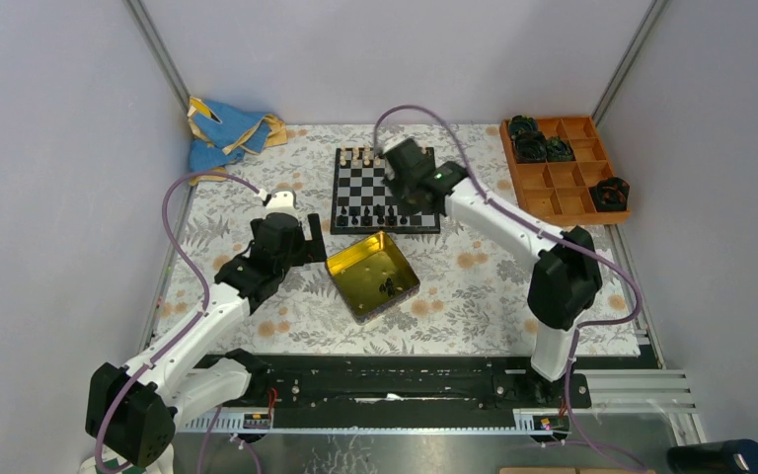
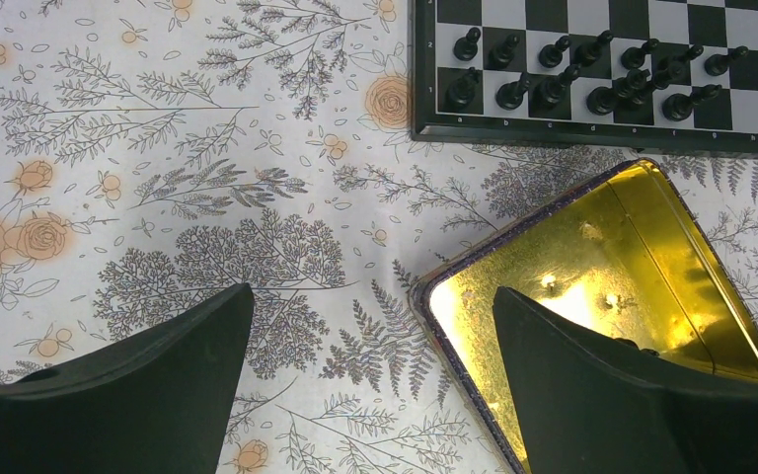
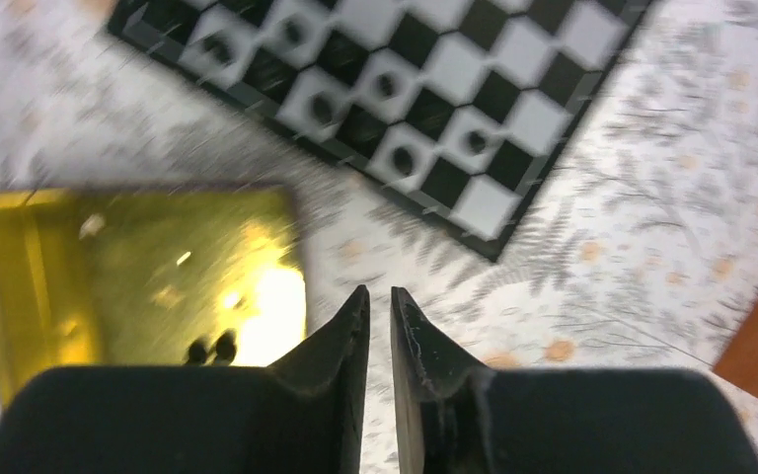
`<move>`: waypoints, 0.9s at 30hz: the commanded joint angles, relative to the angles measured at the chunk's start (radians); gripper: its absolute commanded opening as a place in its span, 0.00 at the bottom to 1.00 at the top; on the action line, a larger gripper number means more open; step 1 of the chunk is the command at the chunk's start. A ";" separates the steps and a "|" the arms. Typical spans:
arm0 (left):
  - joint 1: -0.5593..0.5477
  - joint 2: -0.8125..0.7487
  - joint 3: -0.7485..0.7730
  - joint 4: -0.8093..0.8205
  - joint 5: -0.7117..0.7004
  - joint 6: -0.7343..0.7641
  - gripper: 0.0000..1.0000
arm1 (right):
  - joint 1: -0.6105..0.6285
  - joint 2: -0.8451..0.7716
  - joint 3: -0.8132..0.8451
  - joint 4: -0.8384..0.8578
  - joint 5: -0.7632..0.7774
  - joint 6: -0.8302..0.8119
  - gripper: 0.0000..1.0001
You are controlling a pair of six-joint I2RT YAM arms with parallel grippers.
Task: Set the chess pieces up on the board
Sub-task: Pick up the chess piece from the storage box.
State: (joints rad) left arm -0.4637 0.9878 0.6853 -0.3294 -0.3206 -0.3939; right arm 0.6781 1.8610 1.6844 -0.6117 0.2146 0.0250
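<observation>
The board [image 1: 385, 228] lies at the back middle of the table, also in the left wrist view [image 2: 592, 139] and the right wrist view [image 3: 424, 94]. Black chess pieces [image 1: 375, 211] [image 2: 572, 79] stand in its two near rows. Cream pieces [image 1: 357, 156] stand along its far edge. Two black pieces [image 3: 212, 348] lie in the yellow tin [image 1: 355, 259] [image 2: 592, 247]. My left gripper [image 1: 306, 232] [image 2: 373, 306] is open and empty, raised over the table at the tin's left edge. My right gripper [image 1: 402, 163] [image 3: 380, 301] is shut and empty, raised above the board; its view is blurred.
A brown compartment tray [image 1: 565, 183] with dark round lumps [image 1: 530, 138] stands at the back right. A blue cloth [image 1: 225, 128] lies at the back left. Grey walls close the sides.
</observation>
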 commanded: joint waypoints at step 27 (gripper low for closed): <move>0.005 -0.018 -0.012 0.058 0.016 -0.014 0.99 | 0.353 -0.040 -0.276 0.041 -0.094 0.013 0.37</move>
State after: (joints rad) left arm -0.4637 0.9794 0.6819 -0.3286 -0.3099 -0.3958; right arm 1.0233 1.8194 1.3983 -0.5995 0.1120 0.0494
